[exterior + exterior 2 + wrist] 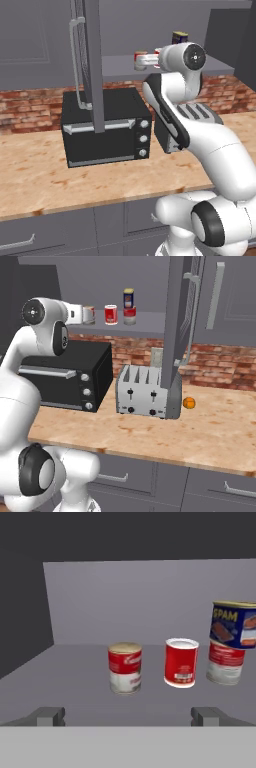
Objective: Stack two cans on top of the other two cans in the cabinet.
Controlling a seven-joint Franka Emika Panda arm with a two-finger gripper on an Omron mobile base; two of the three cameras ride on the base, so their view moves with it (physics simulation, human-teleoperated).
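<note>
On the grey cabinet shelf (75, 682) stand three red-and-white cans. The dark-blue can with the yellow label (235, 624) rests on top of the right red can (225, 662). The middle red can (181, 662) and the left red can (125, 668) stand alone with bare tops. My gripper (129, 717) is open, level with the shelf, a short way in front of the left red can, holding nothing. In the right base view the gripper (82, 315) partly covers the left red can (90, 315), beside the middle can (111, 314) and the blue can (129, 297).
The cabinet door (177, 321) with its long bar handle (190, 321) stands swung open right of the cans. Below the shelf a black toaster oven (70, 376), a silver toaster (145, 391) and an orange (188, 402) sit on the wooden counter (215, 431).
</note>
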